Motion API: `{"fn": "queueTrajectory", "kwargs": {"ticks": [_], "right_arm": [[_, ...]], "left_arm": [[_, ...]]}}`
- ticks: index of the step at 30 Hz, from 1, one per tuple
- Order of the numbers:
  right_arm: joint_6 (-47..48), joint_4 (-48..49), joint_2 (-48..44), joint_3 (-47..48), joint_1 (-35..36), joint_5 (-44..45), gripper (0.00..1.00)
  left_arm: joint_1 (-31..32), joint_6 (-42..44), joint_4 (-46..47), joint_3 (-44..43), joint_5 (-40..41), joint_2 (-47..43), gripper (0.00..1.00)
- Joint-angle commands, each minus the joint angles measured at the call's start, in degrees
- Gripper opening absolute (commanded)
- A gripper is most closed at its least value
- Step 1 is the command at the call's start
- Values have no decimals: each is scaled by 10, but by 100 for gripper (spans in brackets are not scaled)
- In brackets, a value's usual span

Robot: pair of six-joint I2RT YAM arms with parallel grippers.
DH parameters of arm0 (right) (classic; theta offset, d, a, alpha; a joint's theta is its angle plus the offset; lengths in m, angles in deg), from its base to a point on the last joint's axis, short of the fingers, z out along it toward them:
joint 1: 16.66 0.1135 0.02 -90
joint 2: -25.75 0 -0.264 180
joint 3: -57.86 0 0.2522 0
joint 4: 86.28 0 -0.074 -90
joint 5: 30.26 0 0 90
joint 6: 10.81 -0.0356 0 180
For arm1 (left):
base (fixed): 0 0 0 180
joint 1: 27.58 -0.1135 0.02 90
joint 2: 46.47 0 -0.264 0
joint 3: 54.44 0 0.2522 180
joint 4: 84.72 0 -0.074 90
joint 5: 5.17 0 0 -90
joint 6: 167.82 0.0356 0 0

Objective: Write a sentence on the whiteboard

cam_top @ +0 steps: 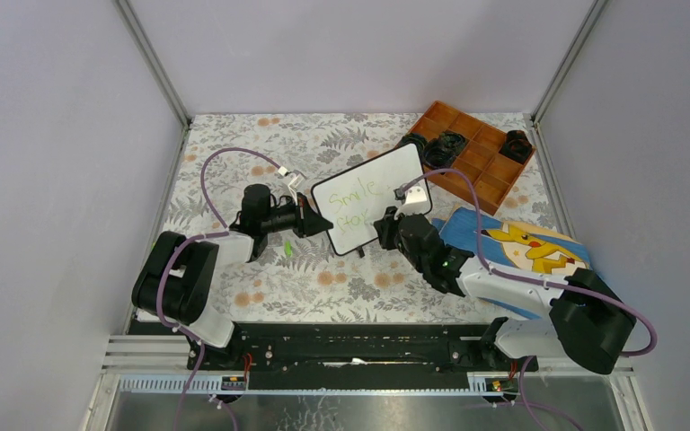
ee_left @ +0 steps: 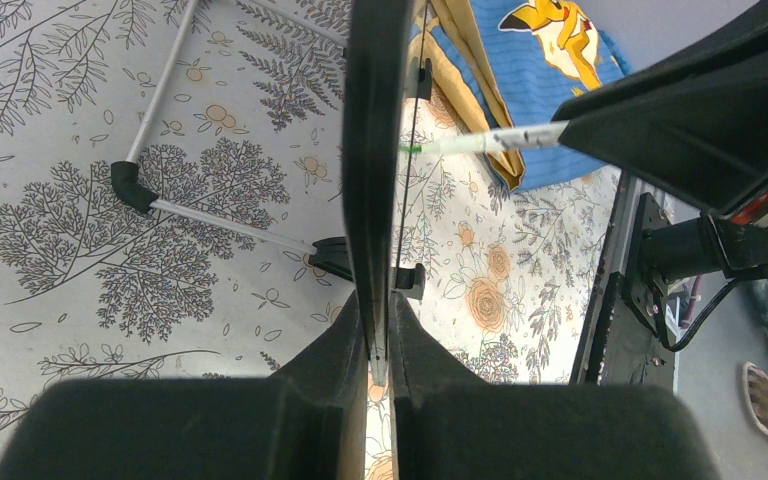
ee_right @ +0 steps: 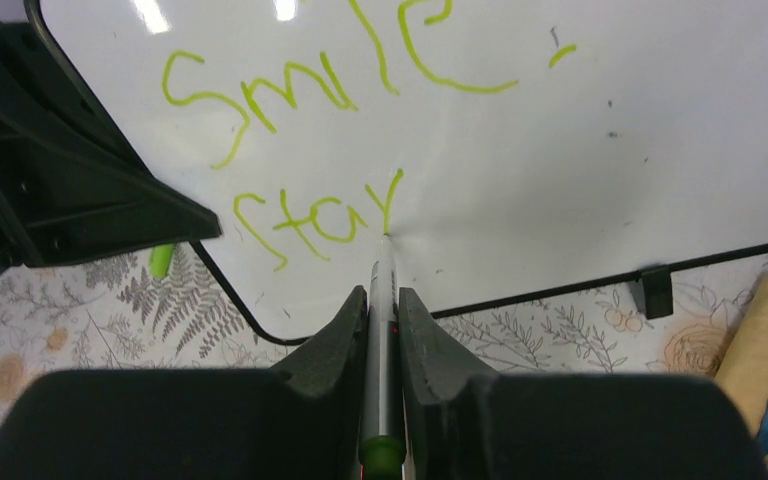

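Note:
The whiteboard stands tilted at mid-table, white with a thin black frame. My left gripper is shut on its left edge; in the left wrist view the board runs edge-on between my fingers. My right gripper is shut on a silver marker with a green end. The marker's tip touches the board just below the "y". The sentence is in green and reads "Smile." above "Stay". The marker also shows in the left wrist view.
A green marker cap lies on the floral cloth below the left gripper. An orange compartment tray with dark items stands at the back right. A blue Pikachu cloth lies right of the board. The board's wire stand rests behind it.

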Motion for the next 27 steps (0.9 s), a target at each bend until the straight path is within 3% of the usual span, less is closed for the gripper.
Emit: {"fn": "queueTrajectory", "kwargs": {"ticks": [1,14,27], "right_arm": [[-14,-6,-5,-15,16,-3,0],[-15,-25,-52,-19,49,38,0],[13,-28,-142,-10,-15,112,0]], "left_arm": [[12,36,-61,3,43,11,0],[13,37,-62,2,43,12,0],[14,38,-67,1,43,12,0]]}}
